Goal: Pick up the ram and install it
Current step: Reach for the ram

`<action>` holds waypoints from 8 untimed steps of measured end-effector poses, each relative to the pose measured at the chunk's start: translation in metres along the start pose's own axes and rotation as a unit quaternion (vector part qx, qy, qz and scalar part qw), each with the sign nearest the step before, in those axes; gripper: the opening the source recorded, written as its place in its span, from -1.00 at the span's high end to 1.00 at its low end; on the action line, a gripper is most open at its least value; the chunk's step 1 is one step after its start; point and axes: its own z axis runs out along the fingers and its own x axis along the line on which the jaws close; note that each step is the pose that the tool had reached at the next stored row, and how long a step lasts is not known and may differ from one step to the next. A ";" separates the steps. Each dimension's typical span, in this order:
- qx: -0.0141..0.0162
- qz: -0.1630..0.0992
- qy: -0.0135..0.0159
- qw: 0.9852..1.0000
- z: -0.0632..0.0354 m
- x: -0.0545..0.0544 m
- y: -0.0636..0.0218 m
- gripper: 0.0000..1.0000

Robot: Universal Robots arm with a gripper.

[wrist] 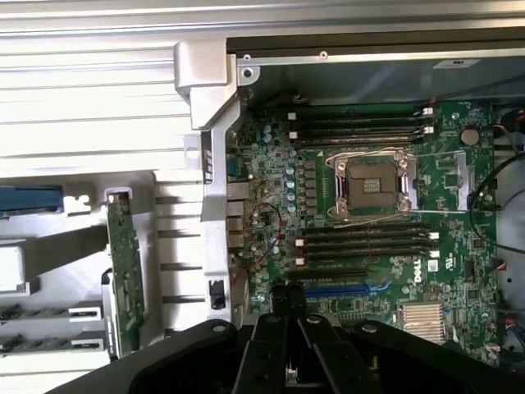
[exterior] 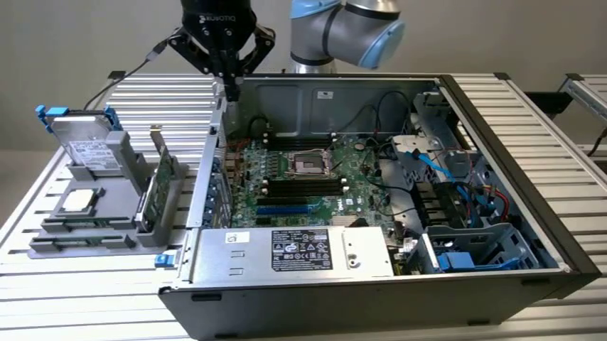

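The pincer hangs over the rear corner of the open computer case, its fingertips pressed together on nothing. The ram seems to sit edge-up in the grey holder on the worktop. That is well below the pincer, off to the exterior view's left.

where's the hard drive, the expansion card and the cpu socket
hard drive (exterior: 90,145), exterior view, its labelled face
expansion card (exterior: 163,186), exterior view, green board
cpu socket (exterior: 310,165), exterior view, its middle
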 end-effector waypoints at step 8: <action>0.000 -0.001 0.000 1.000 -0.0004 0.035 -0.0054 0.80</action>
